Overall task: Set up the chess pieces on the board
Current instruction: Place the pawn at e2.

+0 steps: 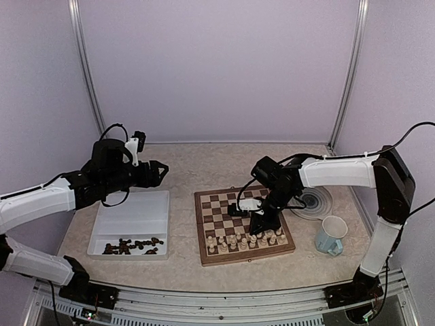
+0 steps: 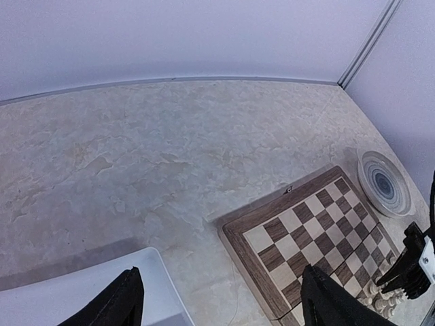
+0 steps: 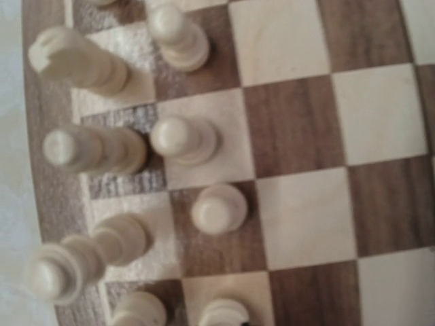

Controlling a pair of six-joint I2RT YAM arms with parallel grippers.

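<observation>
The board (image 1: 239, 212) lies in the middle of the table, with cream chess pieces (image 1: 249, 239) standing in its two near rows. Dark chess pieces (image 1: 133, 246) lie in a heap in the white tray (image 1: 139, 212). My left gripper (image 1: 160, 170) hangs open and empty above the table beyond the tray; in its wrist view its fingers (image 2: 126, 299) frame the board's corner (image 2: 272, 234). My right gripper (image 1: 262, 219) is shut, low over the board's right half just behind the cream rows. Its wrist view shows cream pawns (image 3: 218, 208) close below; whether it holds one does not show.
A round grey-ringed plate (image 1: 314, 202) lies to the right of the board, and a pale blue mug (image 1: 331, 236) stands near it towards the front. The booth's walls close the table at the back and sides.
</observation>
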